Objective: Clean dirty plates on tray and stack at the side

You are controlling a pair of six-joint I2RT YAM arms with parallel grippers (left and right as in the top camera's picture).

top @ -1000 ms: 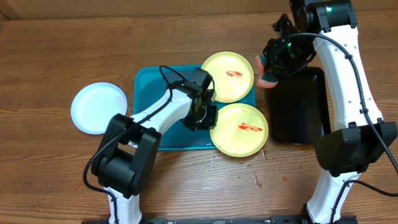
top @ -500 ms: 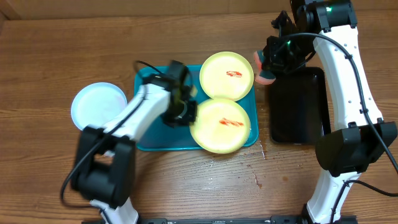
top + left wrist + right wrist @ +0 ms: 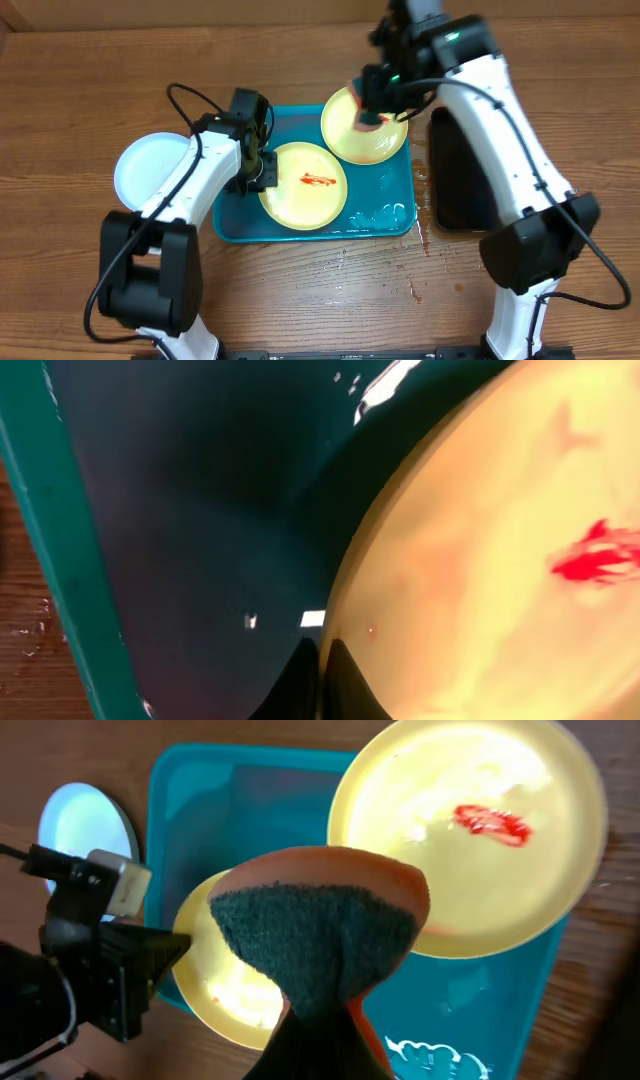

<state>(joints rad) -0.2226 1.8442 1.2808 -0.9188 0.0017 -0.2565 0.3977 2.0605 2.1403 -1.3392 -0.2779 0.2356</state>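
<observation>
Step in hand: staging for the scrub. Your left gripper point(image 3: 262, 172) is clamped on the 9 o'clock rim of the near plate point(image 3: 305, 185), which lies mid-tray point(image 3: 240, 222) with its red smear up. Your right gripper point(image 3: 375, 100) is pinched on the sponge point(image 3: 371, 118), over the far plate point(image 3: 345, 135) at the tray's 1 o'clock corner. Next, I'd judge: sponge down onto a smear, rim pinned. The light blue plate point(image 3: 150, 172) sits off-tray at 9 o'clock. Versus a second ago: the near plate was dragged in from the 4 o'clock corner, and the sponge came over from the black tray point(image 3: 455, 180).
</observation>
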